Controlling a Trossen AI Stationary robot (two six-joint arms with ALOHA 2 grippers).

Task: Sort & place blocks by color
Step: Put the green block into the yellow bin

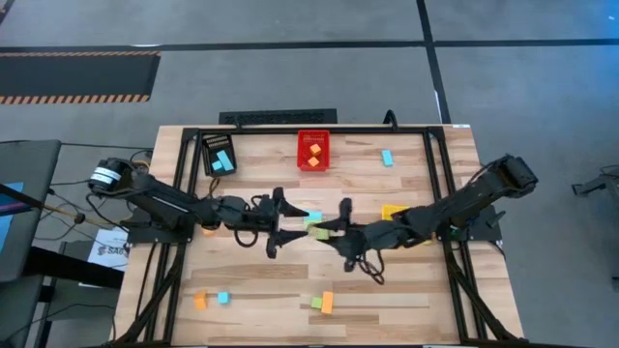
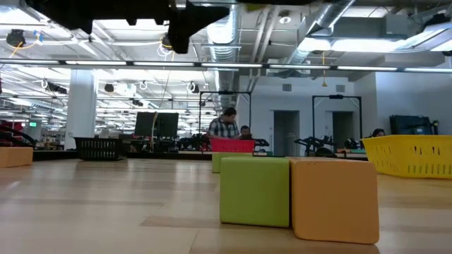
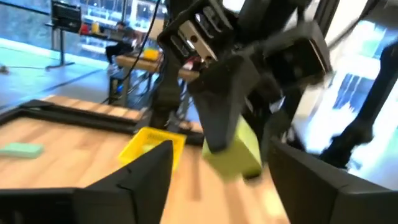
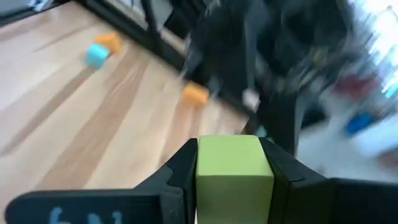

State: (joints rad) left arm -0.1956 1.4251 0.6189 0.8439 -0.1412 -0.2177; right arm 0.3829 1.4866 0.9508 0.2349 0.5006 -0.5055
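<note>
Currently — green block (image 4: 234, 177) clamped in right claw (image 4: 235, 163) mid-desk; left claw (image 3: 214, 180) apart, facing it. Advice: keep grip square, lift clear — carry to its bin.

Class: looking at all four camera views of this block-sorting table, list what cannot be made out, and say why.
- Yellow bin, high view: mostly hidden under the right arm; contents unseen.
- Black bin, low view: seen from too low to count blocks inside.
- Left arm, right wrist view: motion-blurred beyond the green block.
- Both end effectors, low view: cut off by the top edge.
</note>
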